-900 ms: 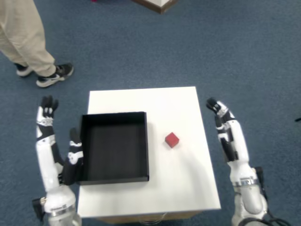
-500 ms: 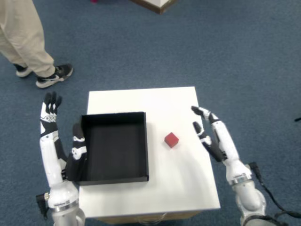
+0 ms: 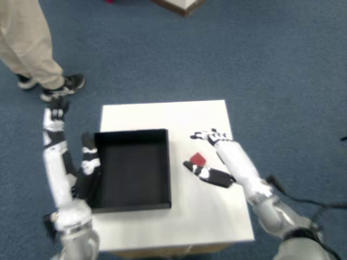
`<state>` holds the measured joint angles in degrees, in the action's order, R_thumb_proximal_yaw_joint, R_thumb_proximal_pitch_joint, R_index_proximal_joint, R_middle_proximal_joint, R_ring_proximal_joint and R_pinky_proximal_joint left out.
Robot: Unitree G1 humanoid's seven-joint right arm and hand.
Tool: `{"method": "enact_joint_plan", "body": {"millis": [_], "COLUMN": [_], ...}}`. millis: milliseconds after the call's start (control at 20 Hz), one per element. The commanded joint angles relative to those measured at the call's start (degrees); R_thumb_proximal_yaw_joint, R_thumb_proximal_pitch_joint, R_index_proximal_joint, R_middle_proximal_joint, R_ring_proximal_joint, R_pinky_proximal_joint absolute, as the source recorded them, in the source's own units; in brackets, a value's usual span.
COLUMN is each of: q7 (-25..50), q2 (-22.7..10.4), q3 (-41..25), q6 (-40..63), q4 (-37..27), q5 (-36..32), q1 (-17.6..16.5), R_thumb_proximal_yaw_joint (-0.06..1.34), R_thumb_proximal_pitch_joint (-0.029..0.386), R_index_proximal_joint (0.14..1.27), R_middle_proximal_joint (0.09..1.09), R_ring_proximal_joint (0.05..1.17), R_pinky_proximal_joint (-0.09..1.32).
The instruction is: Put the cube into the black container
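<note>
The right hand (image 3: 212, 154) reaches over the table (image 3: 206, 216) with its fingers (image 3: 205, 135) spread and the thumb (image 3: 196, 170) set apart, holding nothing. The cube (image 3: 198, 159) sits on the table, seen between thumb and fingers and untouched by the fingers, though whether the thumb touches it is uncertain. Just left of it stands the container (image 3: 133, 168), empty, with the left hand (image 3: 87, 168) resting by its outer wall. A person's leg and shoe (image 3: 62, 86) show on the carpet beyond the table's far-left corner.

The task is barely begun: the hand has yet to close on the cube, and the grasp, the lift, the carry to the left and the drop into the container all remain.

Half a second ago the right hand was at the table's right edge, well apart from the cube; it has since swung in above it. The cube and container have not moved. The left arm has shifted a little.
</note>
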<state>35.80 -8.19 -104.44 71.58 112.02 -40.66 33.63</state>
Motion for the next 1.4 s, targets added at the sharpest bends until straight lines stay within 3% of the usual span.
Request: {"method": "enact_joint_plan", "body": {"millis": [50,250,400,700,1050,1400], "q7": [16.1,30.2,35.0,33.0,30.9,30.3], "q2": [-1.4,-1.8,-2.2,-3.9,-6.3,-10.0], "q3": [-7.5,-16.1,-19.1,-18.6,-16.7,-15.7], "q6": [-6.9,-19.5,-26.5,-38.9,-45.3,-46.1], "q4": [-0.5,-6.6,-11.2,-18.1,-24.5,-27.6], "q5": [3.3,8.1,8.7,7.8,6.1,4.7], "q1": [3.7,5.1,6.3,8.2,8.9,6.3], "R_thumb_proximal_yaw_joint": [0.28,0.28,0.27,0.26,0.27,0.29], "R_thumb_proximal_pitch_joint": [-0.021,-0.021,-0.020,0.000,0.085,0.085], "R_index_proximal_joint": [0.41,0.41,0.41,0.39,0.39,0.41], "R_middle_proximal_joint": [0.31,0.32,0.32,0.32,0.33,0.34], "R_ring_proximal_joint": [0.27,0.28,0.28,0.29,0.29,0.30], "R_pinky_proximal_joint": [0.14,0.15,0.15,0.15,0.15,0.14]}}
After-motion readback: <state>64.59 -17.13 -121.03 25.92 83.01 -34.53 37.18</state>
